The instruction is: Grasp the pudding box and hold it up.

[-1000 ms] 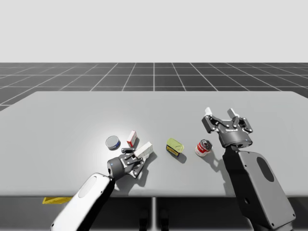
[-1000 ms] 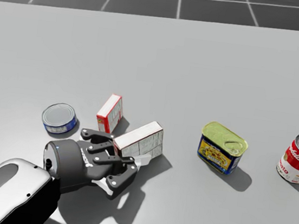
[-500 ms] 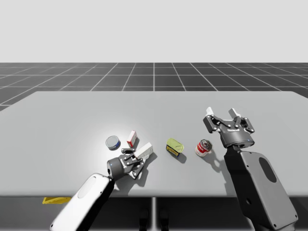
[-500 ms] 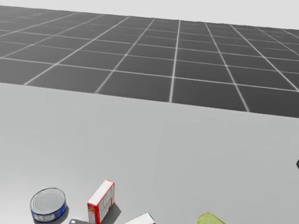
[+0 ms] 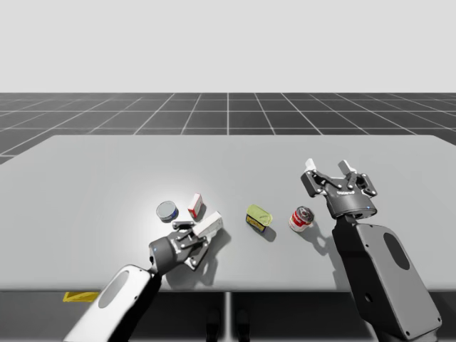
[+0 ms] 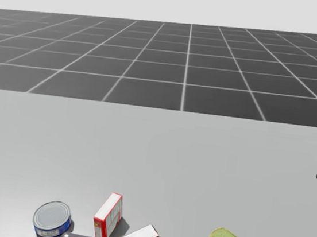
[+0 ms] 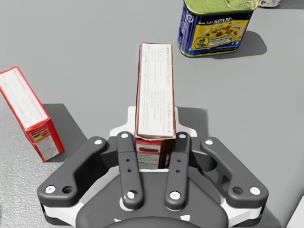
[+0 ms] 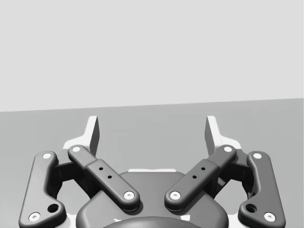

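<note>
Brown-edged pudding box [image 5: 211, 225] sits at 5 o'clock of the red box [image 5: 195, 205]; left gripper [image 7: 155, 142] is closed narrow on its near end, a finger pressing each side. The hold looks end-heavy, so raise straight and slow, wrist level, clear of the yellow-lidded tin [image 5: 258, 216] at 3 o'clock.

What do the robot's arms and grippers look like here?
The left gripper and right gripper are dark grey bar linkages with pale round pivots, white tips and a rounded dark base. The left arm has a pale shell with a grey oval panel; the right arm looks dark grey with a darker oval.
</note>
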`<action>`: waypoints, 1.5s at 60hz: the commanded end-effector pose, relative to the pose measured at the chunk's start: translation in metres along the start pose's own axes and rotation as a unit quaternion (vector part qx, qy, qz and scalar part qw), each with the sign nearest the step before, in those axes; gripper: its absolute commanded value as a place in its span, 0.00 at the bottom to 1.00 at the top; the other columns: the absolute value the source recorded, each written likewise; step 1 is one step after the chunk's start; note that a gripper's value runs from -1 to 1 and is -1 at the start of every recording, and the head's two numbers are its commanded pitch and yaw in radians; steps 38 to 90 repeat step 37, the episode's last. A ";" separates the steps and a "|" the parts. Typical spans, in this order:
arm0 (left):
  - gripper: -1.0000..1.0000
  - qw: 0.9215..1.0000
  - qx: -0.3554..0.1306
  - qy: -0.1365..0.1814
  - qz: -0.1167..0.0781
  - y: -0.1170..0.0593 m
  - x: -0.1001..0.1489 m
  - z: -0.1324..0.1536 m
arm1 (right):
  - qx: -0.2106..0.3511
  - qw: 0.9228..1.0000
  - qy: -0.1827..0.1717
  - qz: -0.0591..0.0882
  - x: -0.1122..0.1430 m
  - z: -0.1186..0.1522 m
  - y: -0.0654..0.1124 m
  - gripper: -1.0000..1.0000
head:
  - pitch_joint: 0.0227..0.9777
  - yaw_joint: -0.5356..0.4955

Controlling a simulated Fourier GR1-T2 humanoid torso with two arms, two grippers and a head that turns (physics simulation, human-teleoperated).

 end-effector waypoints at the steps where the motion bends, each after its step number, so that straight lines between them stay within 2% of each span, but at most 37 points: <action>1: 1.00 0.998 -0.035 -0.034 -0.031 -0.009 0.033 0.005 | 0.002 1.000 -0.001 0.001 0.000 0.000 0.000 0.00 | 0.49 0.60; 5: 1.00 0.998 -0.033 -0.041 -0.037 -0.008 0.044 0.008 | 0.003 1.000 -0.001 0.001 0.000 0.000 0.000 0.00 | 0.49 0.60; 18: 1.00 0.994 -0.017 -0.076 -0.077 -0.005 0.091 0.018 | 0.006 1.000 -0.003 0.003 0.000 0.001 0.000 0.00 | 0.48 0.60; 19: 1.00 0.993 -0.015 -0.082 -0.086 -0.004 0.100 0.020 | 0.006 1.000 -0.003 0.003 0.000 0.001 -0.001 0.00 | 0.48 0.60; 25: 1.00 0.990 -0.010 -0.096 -0.104 -0.003 0.121 0.024 | 0.006 1.000 -0.003 0.003 0.001 0.000 -0.001 0.00 | 0.48 0.59; 27: 1.00 0.987 -0.003 -0.106 -0.121 -0.003 0.132 0.027 | 0.006 1.000 -0.004 0.003 0.001 0.000 0.000 0.00 | 0.48 0.59; 37: 1.00 0.980 0.014 -0.139 -0.145 -0.002 0.167 0.033 | 0.008 1.000 -0.006 0.004 0.001 0.001 0.000 0.00 | 0.47 0.59; 90: 1.00 0.980 0.014 -0.139 -0.145 -0.002 0.167 0.033 | 0.008 1.000 -0.006 0.004 0.001 0.001 0.000 0.00 | 0.47 0.59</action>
